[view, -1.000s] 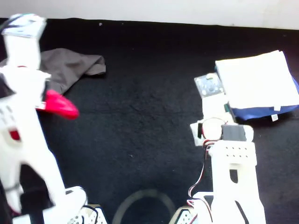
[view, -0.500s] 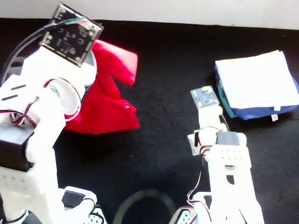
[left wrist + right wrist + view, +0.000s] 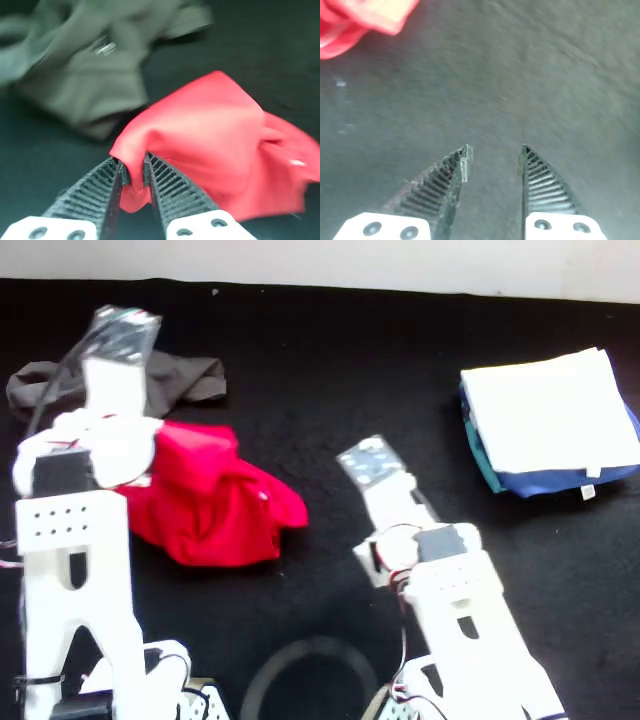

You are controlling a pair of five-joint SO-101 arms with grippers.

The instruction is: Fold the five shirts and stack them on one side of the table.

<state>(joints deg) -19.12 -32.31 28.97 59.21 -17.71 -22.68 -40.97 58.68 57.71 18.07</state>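
Two loose shirts lie at table left: one crumpled red cloth shirt (image 3: 215, 505) and, just beyond it, one rumpled grey cloth shirt (image 3: 185, 380). One flat folded stack (image 3: 550, 420), white over teal and blue, sits far right. The left gripper (image 3: 134, 161) pinches a red fold. The right gripper (image 3: 495, 150) hangs jaws apart over the fuzzy black table (image 3: 330, 370).

surface: black table cover (image 3: 330, 390) | backdrop: pale wall (image 3: 400, 260) along far edge | light: even
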